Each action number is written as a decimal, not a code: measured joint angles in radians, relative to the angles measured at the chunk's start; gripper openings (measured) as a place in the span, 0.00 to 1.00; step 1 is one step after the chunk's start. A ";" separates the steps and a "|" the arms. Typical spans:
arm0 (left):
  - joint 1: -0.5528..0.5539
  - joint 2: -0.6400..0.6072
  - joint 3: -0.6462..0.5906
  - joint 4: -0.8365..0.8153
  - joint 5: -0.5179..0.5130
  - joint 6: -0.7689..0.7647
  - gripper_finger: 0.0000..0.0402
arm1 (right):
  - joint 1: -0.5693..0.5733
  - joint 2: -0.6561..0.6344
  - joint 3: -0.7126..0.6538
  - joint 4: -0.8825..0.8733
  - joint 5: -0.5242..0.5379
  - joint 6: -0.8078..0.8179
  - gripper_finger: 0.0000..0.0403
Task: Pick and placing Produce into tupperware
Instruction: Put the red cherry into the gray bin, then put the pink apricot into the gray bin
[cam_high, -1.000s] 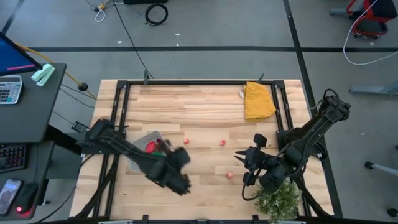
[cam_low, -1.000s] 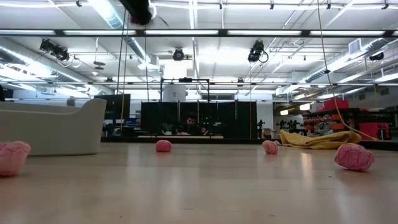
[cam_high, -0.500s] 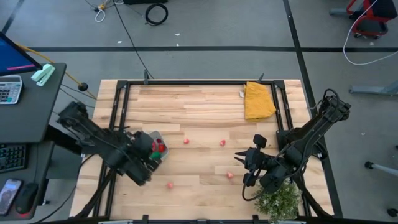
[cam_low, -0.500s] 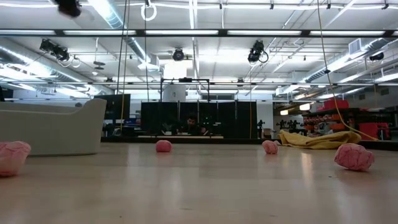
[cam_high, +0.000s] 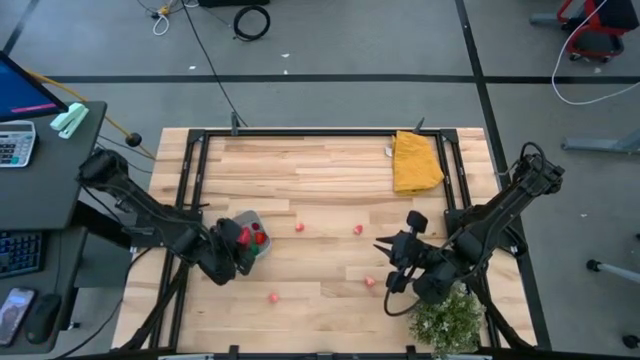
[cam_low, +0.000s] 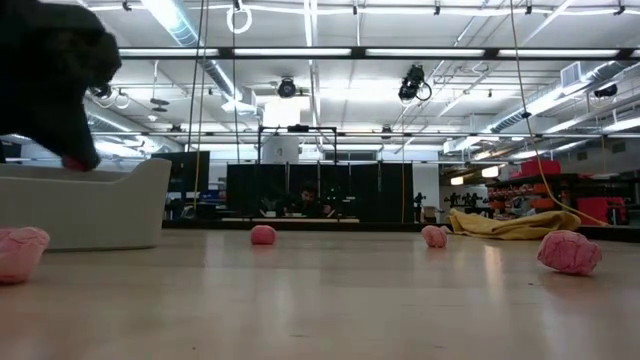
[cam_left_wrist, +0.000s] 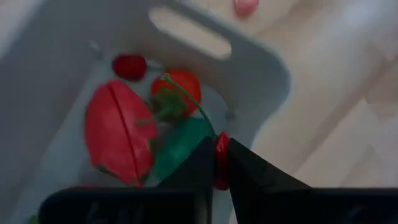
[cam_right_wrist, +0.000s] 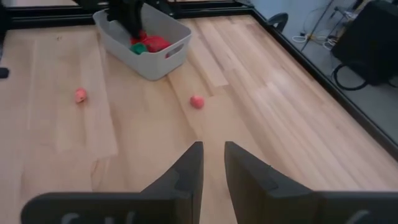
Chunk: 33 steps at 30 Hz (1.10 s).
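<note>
The tupperware (cam_high: 250, 220) is a pale grey tub near the table's left edge, also in the low view (cam_low: 85, 205). Inside it lie a large red piece (cam_left_wrist: 118, 134), a red one with a green stalk (cam_left_wrist: 180, 84), a small red one (cam_left_wrist: 129, 65) and a green one (cam_left_wrist: 180, 146). My left gripper (cam_high: 232, 252) hangs over its near end, shut on a small red piece. Loose pink produce lies on the wood (cam_high: 299, 227) (cam_high: 357, 230) (cam_high: 370, 282) (cam_high: 272, 297). My right gripper (cam_high: 385, 265) waits open, right of centre. My left gripper pinches a small red piece (cam_left_wrist: 222, 158) between its two fingertips. The fingers come from above, pointing down into the tupperware. The piece is coming down into the tub, about level with the rim (cam_low: 75, 162) and over the green piece inside.
A yellow folded cloth (cam_high: 417, 162) lies at the far right corner. A bushy green plant (cam_high: 447, 320) stands at the near right edge, beside my right arm. Bare wood stretches across the table's middle and far side.
My left gripper has swung from the table's near middle toward the left edge and has come down over the tupperware. With the arm gone, a pink piece on the near wood has come into view.
</note>
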 joint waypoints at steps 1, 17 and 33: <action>0.002 0.000 -0.020 0.032 0.015 0.002 0.13 | -0.005 0.000 0.000 0.000 0.000 0.000 0.18; 0.128 0.000 0.088 0.058 0.058 0.136 0.40 | -0.015 0.000 0.000 0.000 0.000 -0.001 0.18; 0.319 0.073 0.332 0.065 0.002 0.616 0.29 | -0.015 0.000 0.000 -0.001 0.000 -0.002 0.18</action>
